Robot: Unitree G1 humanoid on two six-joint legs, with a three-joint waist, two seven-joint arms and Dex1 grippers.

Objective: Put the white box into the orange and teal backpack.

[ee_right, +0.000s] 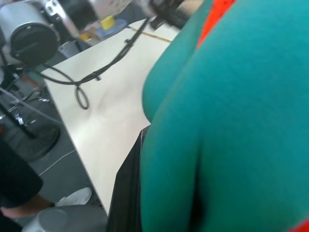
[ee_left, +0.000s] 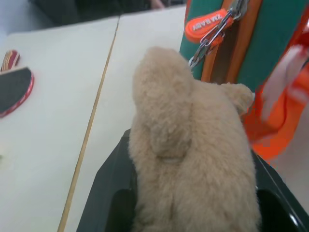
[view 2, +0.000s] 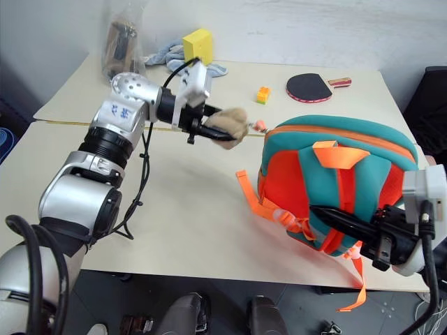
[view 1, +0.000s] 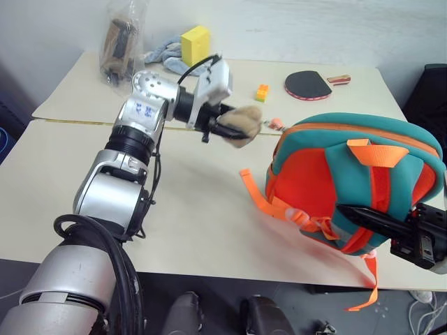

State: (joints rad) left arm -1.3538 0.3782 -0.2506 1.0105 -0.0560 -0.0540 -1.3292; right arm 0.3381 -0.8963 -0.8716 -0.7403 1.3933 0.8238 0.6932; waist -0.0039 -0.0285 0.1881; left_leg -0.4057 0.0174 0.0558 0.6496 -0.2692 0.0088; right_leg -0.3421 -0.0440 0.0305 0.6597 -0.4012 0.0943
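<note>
Left eye view gives the key relation: the left gripper (view 1: 230, 125) is clenched around the tan plush toy (view 1: 241, 124), which hangs by a clip on the zipper of the orange and teal backpack (view 1: 335, 150) just to its right. So the toy, and the zipper pull behind it, lie straight ahead of these fingers, and pulling on it would probably draw the zipper along the top seam. The right gripper (view 2: 349, 223) is shut on the lower part of the backpack, on the teal fabric near the straps, and holds it upright on the pale table (view 1: 202, 209). I cannot find the white box anywhere. Far on the table lie a yellow block (view 1: 195, 43), a table tennis paddle (view 1: 307, 85) and a clear bag (view 1: 122, 42).
</note>
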